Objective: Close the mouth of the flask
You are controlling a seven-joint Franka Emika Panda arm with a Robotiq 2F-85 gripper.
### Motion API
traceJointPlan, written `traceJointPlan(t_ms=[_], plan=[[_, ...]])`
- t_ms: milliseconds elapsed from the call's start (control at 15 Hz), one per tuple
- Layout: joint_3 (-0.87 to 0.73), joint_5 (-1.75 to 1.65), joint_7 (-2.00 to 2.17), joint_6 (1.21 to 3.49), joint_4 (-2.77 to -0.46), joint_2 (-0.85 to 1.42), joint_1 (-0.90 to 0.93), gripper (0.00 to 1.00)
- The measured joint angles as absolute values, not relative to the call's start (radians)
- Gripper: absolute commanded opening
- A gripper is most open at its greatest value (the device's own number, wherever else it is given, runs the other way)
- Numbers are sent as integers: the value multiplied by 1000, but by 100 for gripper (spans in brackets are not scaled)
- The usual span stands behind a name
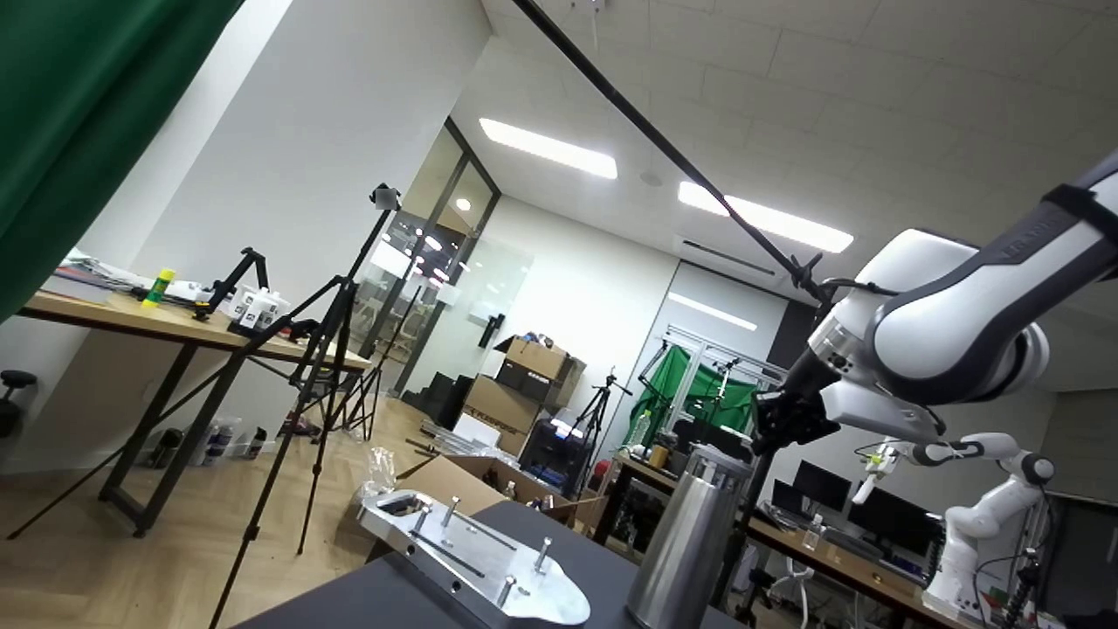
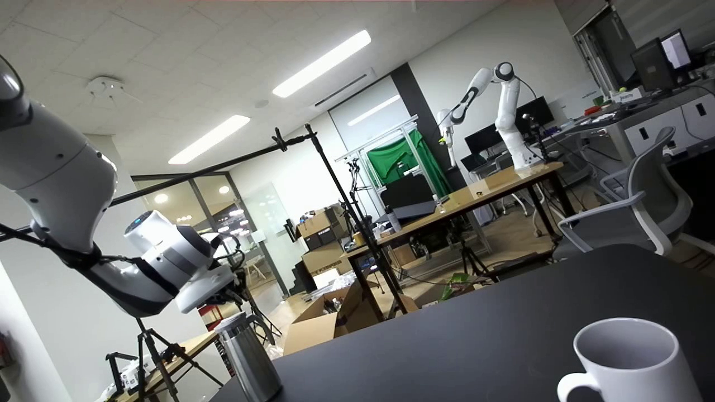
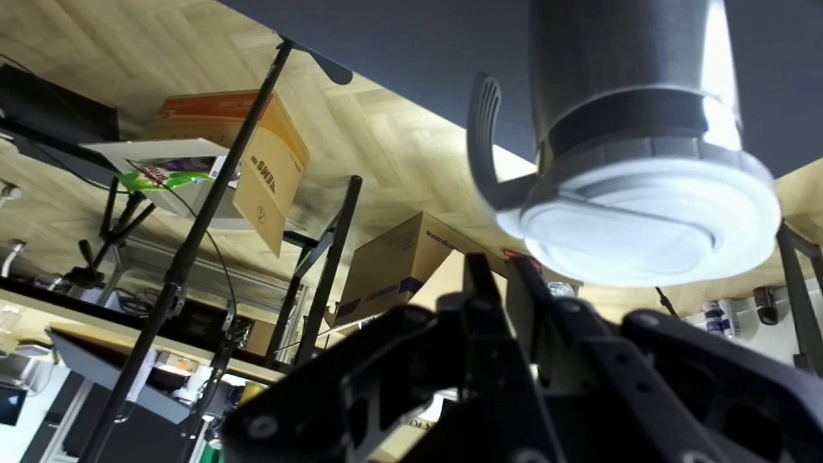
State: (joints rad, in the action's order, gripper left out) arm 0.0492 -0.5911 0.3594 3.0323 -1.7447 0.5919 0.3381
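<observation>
Silver metal flask [image 2: 251, 363] stands left on the dark table [image 2: 435, 346] in an exterior view. Near its pale lid [image 3: 649, 222], the gripper [image 3: 501, 273], nearly closed, holds nothing: probably the approach. Next likely calls for centring above, then pressing down.

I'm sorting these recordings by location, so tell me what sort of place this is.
Probably a robotics lab or similar workroom: a second robot arm stands on a wooden table in the background, dark computer monitors show behind it, and there is a black tripod.
</observation>
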Motion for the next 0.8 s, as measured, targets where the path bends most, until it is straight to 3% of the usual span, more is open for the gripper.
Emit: traceJointPlan(t_ms=[533,800], plan=[[-25,-583,359,2846,-1828,405,365,98],[-23,-530,347,2765,-1923,310,347,100]])
